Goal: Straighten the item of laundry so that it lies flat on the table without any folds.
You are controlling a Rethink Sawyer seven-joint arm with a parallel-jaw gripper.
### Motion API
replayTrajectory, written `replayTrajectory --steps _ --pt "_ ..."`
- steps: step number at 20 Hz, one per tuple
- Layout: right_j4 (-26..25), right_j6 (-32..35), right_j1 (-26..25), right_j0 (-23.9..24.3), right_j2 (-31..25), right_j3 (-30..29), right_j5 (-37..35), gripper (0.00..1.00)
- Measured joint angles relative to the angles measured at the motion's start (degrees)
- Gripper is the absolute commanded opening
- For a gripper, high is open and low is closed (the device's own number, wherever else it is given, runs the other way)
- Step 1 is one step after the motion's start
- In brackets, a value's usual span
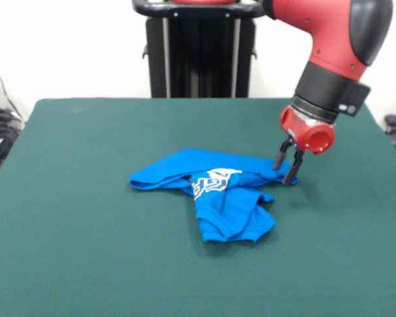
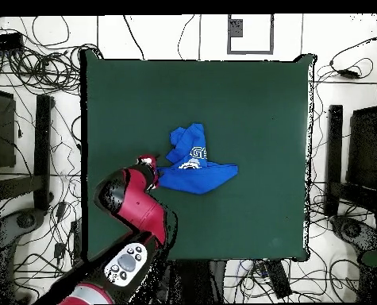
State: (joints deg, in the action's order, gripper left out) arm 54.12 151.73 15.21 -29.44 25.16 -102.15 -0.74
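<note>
Nearest you on the table point(image 1: 86, 264), the blue garment point(image 1: 214, 191) lies crumpled near the middle, one flap doubled over toward the front and the white lettering creased. Expect it to be light, limp and easy to drag. The gripper point(image 1: 287, 169) stands fully open at the garment's right-hand corner; take hold there, at the edge.

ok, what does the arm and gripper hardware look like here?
One arm with glossy red shells and black joint sections. A black collar sits above a round red wrist cap. The gripper has two thin dark fingers. In the overhead view, a light grey panel with dark buttons sits on a black link near the base. No cables are visible on the arm.
</note>
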Motion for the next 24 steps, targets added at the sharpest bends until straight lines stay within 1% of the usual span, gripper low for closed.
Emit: replayTrajectory --steps 7,24 --pt "-1.5 0.0 -0.04 0.17 -0.01 0.0 0.0 1.0" --pt "-1.54 0.0 -0.2 0.38 -0.15 0.0 0.0 1.0"
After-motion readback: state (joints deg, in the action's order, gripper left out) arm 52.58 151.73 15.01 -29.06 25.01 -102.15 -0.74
